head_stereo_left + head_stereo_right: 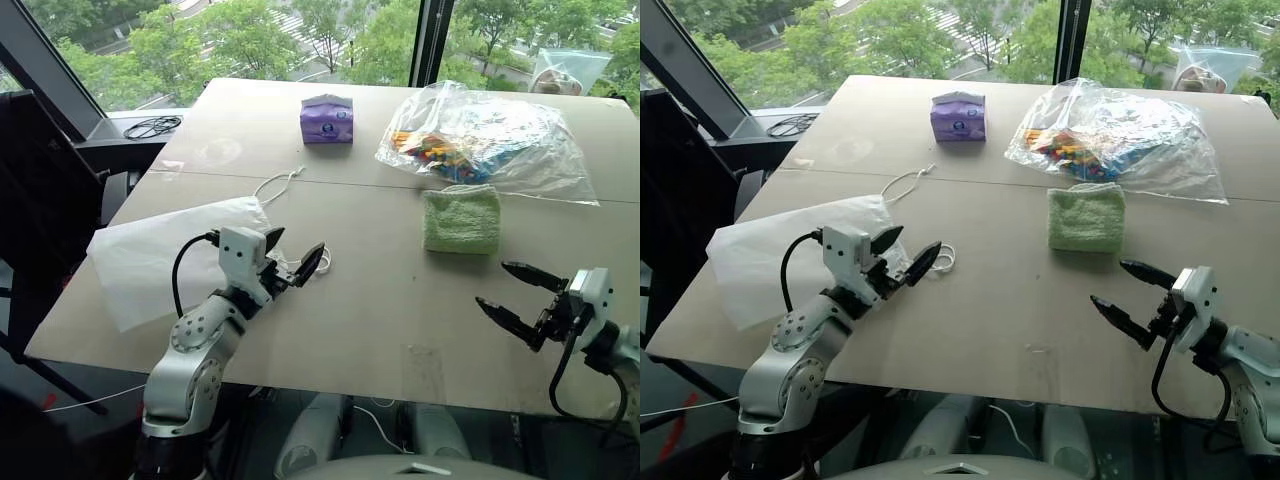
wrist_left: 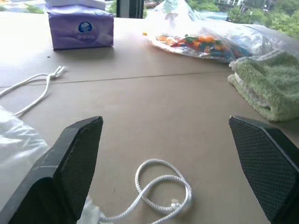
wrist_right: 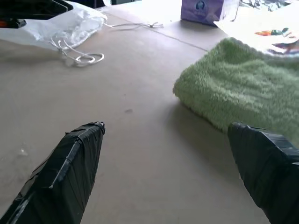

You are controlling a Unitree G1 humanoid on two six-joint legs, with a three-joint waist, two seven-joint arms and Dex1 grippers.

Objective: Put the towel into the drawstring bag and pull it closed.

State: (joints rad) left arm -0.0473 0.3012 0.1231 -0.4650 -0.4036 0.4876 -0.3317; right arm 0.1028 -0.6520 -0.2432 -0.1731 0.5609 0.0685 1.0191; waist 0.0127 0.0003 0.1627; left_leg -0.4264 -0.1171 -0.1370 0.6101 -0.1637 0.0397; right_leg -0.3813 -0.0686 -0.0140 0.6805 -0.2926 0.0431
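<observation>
Left eye view shows the towel [image 1: 461,218], light green and fluffy, folded square, flat on the table [image 1: 380,320] just before the clear plastic bag [image 1: 490,140]. The drawstring bag [image 1: 170,255] lies white and flat under my left gripper [image 1: 296,257]. My right gripper [image 1: 519,297] is near the towel. Both my jaws are spread wide, holding nothing.
</observation>
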